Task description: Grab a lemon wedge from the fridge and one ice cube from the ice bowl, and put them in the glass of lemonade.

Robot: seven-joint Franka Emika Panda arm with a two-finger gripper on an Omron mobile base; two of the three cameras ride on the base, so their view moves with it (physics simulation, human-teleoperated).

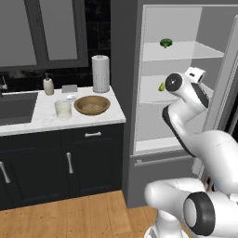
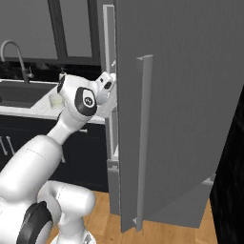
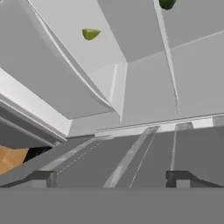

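Lemon wedge (image 1: 161, 87): one only, a small yellow-green piece that lay on the middle shelf of the open fridge (image 1: 186, 100), right of centre in the left base view and partly behind the arm's wrist. In the hand view it sat at the upper left (image 3: 90, 33), its long axis running roughly across the frame with the pointed end toward the right. One broccoli floret (image 1: 166, 43) rested on the shelf above it.

On the marble counter (image 1: 42, 118) at the left of that view stood one glass of lemonade (image 1: 63, 109), just beside one wooden ice bowl (image 1: 92, 104); whether they touched could not be told. Behind them were one paper towel roll (image 1: 100, 73) and one soap bottle (image 1: 48, 85).

One white arm rose from the lower right of the left base view, bent at the elbow, and reached up into the fridge opening at the middle shelf's height. The gripper (image 3: 111, 178) had its jaws spread wide apart, with nothing between the two finger tips (image 3: 41, 178).

In the right base view the swung-open fridge door (image 2: 181, 109) with its single long bar handle (image 2: 143, 143) took up most of the frame.
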